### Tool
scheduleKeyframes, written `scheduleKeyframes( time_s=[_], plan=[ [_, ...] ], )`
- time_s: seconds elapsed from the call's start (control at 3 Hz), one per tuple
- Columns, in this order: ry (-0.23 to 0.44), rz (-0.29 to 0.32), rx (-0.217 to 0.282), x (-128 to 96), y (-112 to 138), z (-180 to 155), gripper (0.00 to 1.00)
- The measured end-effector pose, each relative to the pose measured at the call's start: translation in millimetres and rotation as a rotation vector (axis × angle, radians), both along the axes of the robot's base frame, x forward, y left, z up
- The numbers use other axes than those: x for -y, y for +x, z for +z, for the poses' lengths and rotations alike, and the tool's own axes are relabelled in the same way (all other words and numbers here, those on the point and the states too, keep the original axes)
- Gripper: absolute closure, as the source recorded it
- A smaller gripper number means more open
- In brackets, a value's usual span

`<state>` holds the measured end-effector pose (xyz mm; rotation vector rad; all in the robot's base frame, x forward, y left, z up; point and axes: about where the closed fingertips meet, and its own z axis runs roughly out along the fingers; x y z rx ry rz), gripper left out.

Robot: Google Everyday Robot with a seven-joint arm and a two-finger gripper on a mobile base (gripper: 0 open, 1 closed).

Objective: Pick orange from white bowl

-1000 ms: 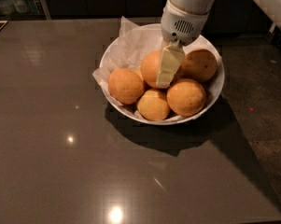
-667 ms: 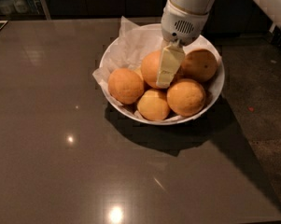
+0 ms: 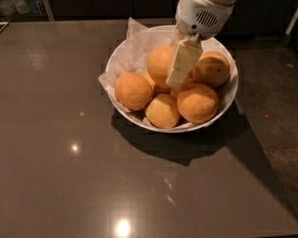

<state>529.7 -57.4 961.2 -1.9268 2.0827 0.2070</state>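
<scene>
The white bowl (image 3: 118, 58), lined with crinkled white paper, stands on a dark table and holds several oranges. My gripper (image 3: 169, 76) reaches down into it from the upper right. One cream finger (image 3: 182, 61) lies against the right side of the orange (image 3: 158, 61), a big deep-orange fruit at the middle back of the pile; the other finger is hidden behind it. The gripper is shut on this orange, which sits slightly higher than the fruits around it.
Other oranges lie at the bowl's left (image 3: 133, 90), front middle (image 3: 162, 111), front right (image 3: 197, 103) and right back, with a dark speck (image 3: 213, 69). The glossy dark table (image 3: 64, 172) stretches to the left and front. Bottles (image 3: 15, 1) stand at the far left.
The gripper and the orange between its fingers have risen a little. The other oranges and the bowl have not moved.
</scene>
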Motion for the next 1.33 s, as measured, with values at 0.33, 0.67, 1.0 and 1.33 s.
scheduleKeyframes(
  time_s=[0.33,0.67,1.0,1.33],
  plan=[
    [0.007,0.0,0.01,-3.0,2.8,0.1,1.0],
    [0.009,0.013,0.034,-6.9,3.1,3.4,1.0],
    [0.008,-0.021,0.057,-0.9,-21.3,17.9,1.0],
    [0.023,-0.099,0.115,14.4,-78.5,42.5,1.0]
  ],
)
